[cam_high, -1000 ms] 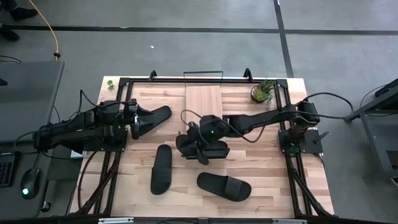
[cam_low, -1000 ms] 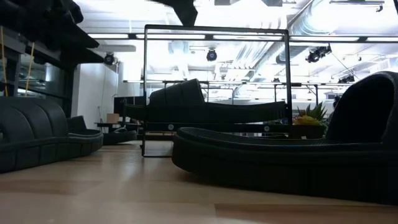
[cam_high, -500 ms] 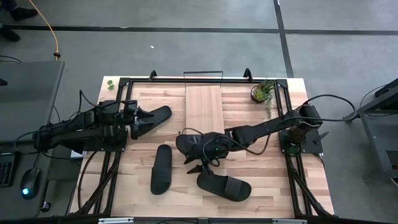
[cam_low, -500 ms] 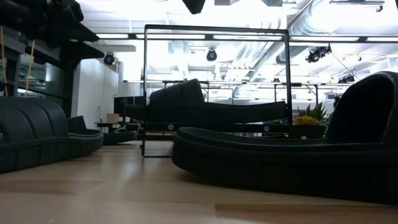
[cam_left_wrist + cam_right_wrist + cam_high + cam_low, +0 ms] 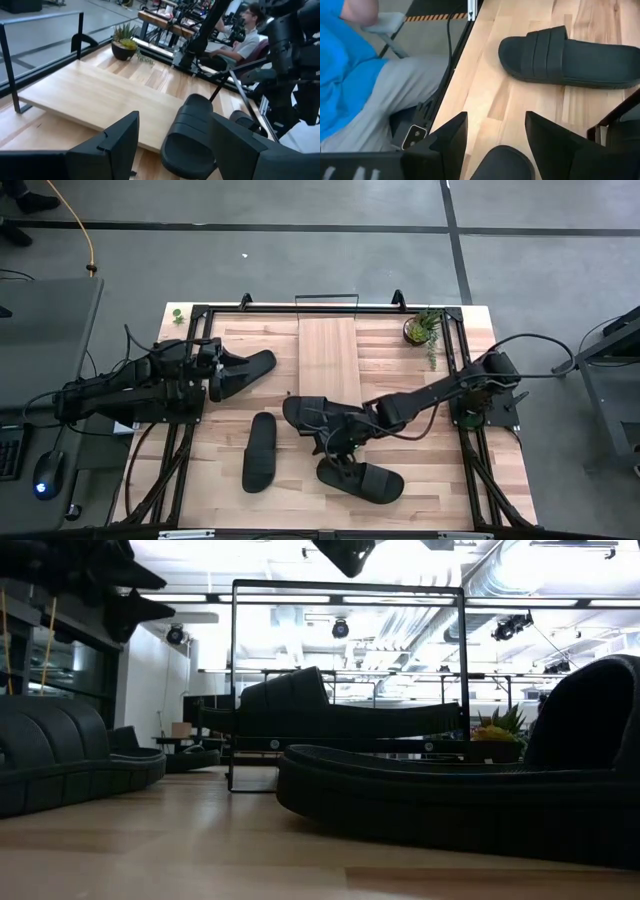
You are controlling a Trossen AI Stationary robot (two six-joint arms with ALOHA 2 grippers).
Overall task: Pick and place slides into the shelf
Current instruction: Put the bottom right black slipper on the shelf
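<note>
Four black slides show in the high view. One slide lies in front of my left gripper, whose open fingers hang high above it. A second slide sits at the near end of the shelf. A third slide lies flat on its sole, left of centre. My right gripper hangs open, high above the left end of the fourth slide. My left gripper hangs open high above the near end of the slide. One finger overlaps the slide's edge in the wrist view, but it does not touch.
A potted plant stands at the far right corner beside the shelf. Black frame rails run along the table's left and right sides. A person in blue sits by the table's edge, and another person sits beyond the right side.
My right gripper has travelled from above the slide at the shelf's near end toward the table's near edge, and now hangs over the fourth slide's left end. That middle slide has stayed where it was.
</note>
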